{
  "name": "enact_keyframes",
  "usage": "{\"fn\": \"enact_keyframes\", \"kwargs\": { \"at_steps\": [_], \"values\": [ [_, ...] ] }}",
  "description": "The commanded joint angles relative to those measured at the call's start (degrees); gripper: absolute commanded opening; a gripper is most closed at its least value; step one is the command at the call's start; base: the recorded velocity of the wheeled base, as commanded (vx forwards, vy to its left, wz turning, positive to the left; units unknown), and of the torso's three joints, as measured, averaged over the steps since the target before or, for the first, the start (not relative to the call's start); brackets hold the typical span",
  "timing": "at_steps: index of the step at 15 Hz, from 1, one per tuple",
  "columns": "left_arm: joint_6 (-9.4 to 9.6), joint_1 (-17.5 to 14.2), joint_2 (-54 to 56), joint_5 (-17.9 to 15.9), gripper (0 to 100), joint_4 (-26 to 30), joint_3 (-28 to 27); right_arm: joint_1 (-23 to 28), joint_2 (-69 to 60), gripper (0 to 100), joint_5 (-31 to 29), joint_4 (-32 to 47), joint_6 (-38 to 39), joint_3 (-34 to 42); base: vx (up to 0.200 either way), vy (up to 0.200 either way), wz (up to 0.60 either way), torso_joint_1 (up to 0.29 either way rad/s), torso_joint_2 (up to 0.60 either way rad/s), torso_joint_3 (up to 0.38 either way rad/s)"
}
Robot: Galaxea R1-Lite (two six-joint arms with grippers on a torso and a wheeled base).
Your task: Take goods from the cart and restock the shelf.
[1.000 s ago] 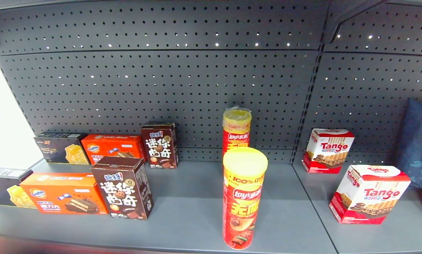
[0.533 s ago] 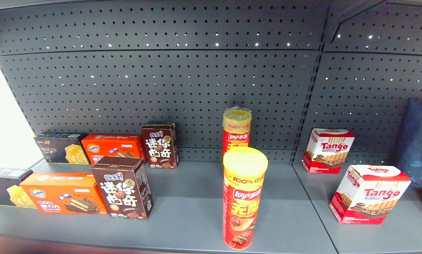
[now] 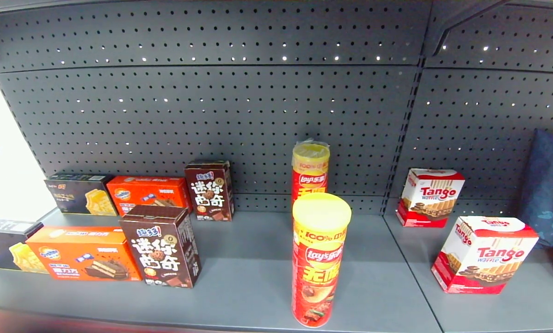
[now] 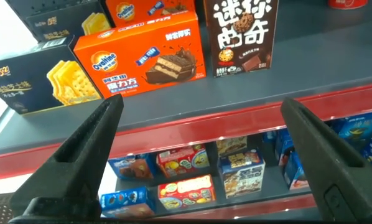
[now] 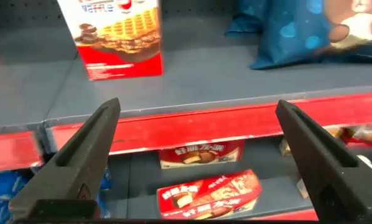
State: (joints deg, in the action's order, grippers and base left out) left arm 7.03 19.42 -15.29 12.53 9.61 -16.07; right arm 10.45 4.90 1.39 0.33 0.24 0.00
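Shelf (image 3: 248,273) boards of grey metal carry the goods. A front chip can (image 3: 320,259) stands upright near the edge, with a rear chip can (image 3: 310,171) behind it against the pegboard. Two wafer boxes (image 3: 482,256) stand on the robot's right.

The left gripper (image 4: 201,106) is held level just before the shelf's red front edge (image 4: 173,130). Its fingers are spread wide with nothing between them. It faces an orange biscuit box (image 4: 142,59), flanked by a black cracker box (image 4: 37,81) and a brown cookie box (image 4: 242,34).

The right gripper (image 5: 198,107) is held the same way farther along the edge, fingers wide apart and empty. A wafer box (image 5: 120,37) and a blue bag (image 5: 304,31) rest on the shelf beyond it.
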Motion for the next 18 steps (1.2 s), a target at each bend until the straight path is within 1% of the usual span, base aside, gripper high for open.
{"fn": "enact_keyframes", "kwargs": {
  "at_steps": [1, 5, 7, 8, 9, 10, 11, 12, 13, 14, 15, 16, 17, 18],
  "values": [
    [0.09, -0.44, 0.17, 0.21, 100, 0.15, 0.07, -11.33, -4.46, 100, 0.02, -0.24, 0.11, 0.00, 0.000, 0.000, 0.00, 0.000, 0.00, 0.000],
    [0.09, -0.87, -0.18, 0.65, 100, -0.11, -0.19, -10.45, -4.90, 100, -0.07, -0.24, 0.11, 0.00, 0.000, 0.000, 0.00, 0.000, 0.00, 0.000],
    [0.17, -0.52, -0.09, -0.23, 100, -0.11, 1.83, -10.45, -4.90, 100, -0.07, -0.24, 0.11, 0.00, 0.000, 0.000, 0.00, 0.000, 0.00, 0.000],
    [0.52, 1.06, 0.17, -1.37, 100, -0.99, 4.91, -10.45, -4.90, 100, -0.07, -0.24, 0.11, 0.00, 0.000, 0.000, 0.00, 0.000, 0.00, 0.000],
    [0.61, 2.73, 0.26, -1.46, 100, -1.70, 7.45, -10.45, -4.90, 100, -0.07, -0.24, 0.11, 0.00, 0.000, 0.000, 0.00, 0.000, 0.00, 0.000],
    [0.61, 3.34, 0.43, -1.37, 100, -2.05, 9.74, -10.45, -4.90, 100, -0.07, -0.24, 0.11, 0.00, 0.000, 0.000, 0.00, 0.000, 0.00, 0.000],
    [0.44, 4.05, 1.84, -0.93, 100, -3.37, 12.02, -10.45, -4.90, 100, -0.07, -0.24, 0.11, 0.00, 0.000, 0.000, 0.00, 0.000, 0.00, 0.000],
    [0.44, 5.72, 2.10, -0.23, 100, -4.68, 12.73, -10.45, -4.90, 100, -0.07, -0.24, 0.11, 0.00, 0.000, 0.000, 0.00, 0.000, 0.00, 0.000],
    [0.52, 6.77, 0.52, 0.30, 100, -8.29, 14.05, -10.45, -4.90, 100, -0.07, -0.24, 0.11, 0.00, 0.000, 0.000, 0.00, 0.000, 0.00, 0.000],
    [0.35, 4.57, -2.03, -1.99, 100, -11.98, 15.89, -10.45, -4.90, 100, -0.07, -0.24, 0.11, 0.00, 0.000, 0.000, 0.00, 0.000, 0.00, 0.000],
    [0.35, -2.63, -3.35, -10.60, 100, -12.68, 16.07, -10.45, -4.90, 100, -0.07, -0.24, 0.11, 0.00, 0.000, 0.000, 0.00, 0.000, 0.00, 0.000],
    [0.44, -8.52, -2.55, -20.09, 100, -9.96, 16.07, -10.45, -4.90, 100, -0.07, -0.24, 0.11, 0.00, 0.000, 0.000, 0.00, 0.000, 0.00, 0.000],
    [0.96, -12.83, -0.97, -22.55, 100, -7.76, 15.54, -10.45, -4.90, 100, -0.07, -0.24, 0.11, 0.00, 0.000, 0.000, 0.00, 0.000, 0.00, 0.000],
    [0.96, -16.17, -0.97, -22.11, 100, -8.02, 15.54, -10.45, -4.90, 100, -0.07, -0.24, 0.11, 0.00, 0.000, 0.000, 0.00, 0.000, 0.00, 0.000]
  ]
}}
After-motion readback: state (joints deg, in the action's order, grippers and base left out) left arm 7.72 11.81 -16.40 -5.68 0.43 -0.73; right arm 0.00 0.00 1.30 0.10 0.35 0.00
